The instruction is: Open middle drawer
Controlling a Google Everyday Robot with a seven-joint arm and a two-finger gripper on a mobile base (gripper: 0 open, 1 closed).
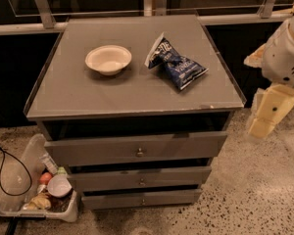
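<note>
- Gripper, one: a cream-coloured piece hanging under the white arm housing at the right edge of my view. Its jaws are spread. I see nothing in it and it touches nothing. It hangs over the floor, off the cabinet's front right corner and a little above the top.
- Cabinet, one: grey, with a flat top, left of the gripper. It has three drawers stacked in the front.
- Middle drawer, one: a flat grey front, mid-sized of the three, second from the top. It has one small round metal knob at its centre. A dark gap runs along above the front. It is well apart from the gripper, lower and to the left.
- Top drawer, one: the tallest and widest front, with its own knob.
- Bottom drawer, one: the narrowest front, near the floor.
- Bowl, one: pale, upright, on the left half of the top.
- Snack bag, one: dark blue and white, lying crumpled to the right of the bowl, apart from it.
- Plastic bin, one: clear, on the floor at the cabinet's lower left, with mixed small items inside.
- Cable, one: black, looping over the bin.
- Floor: speckled stone.
</note>
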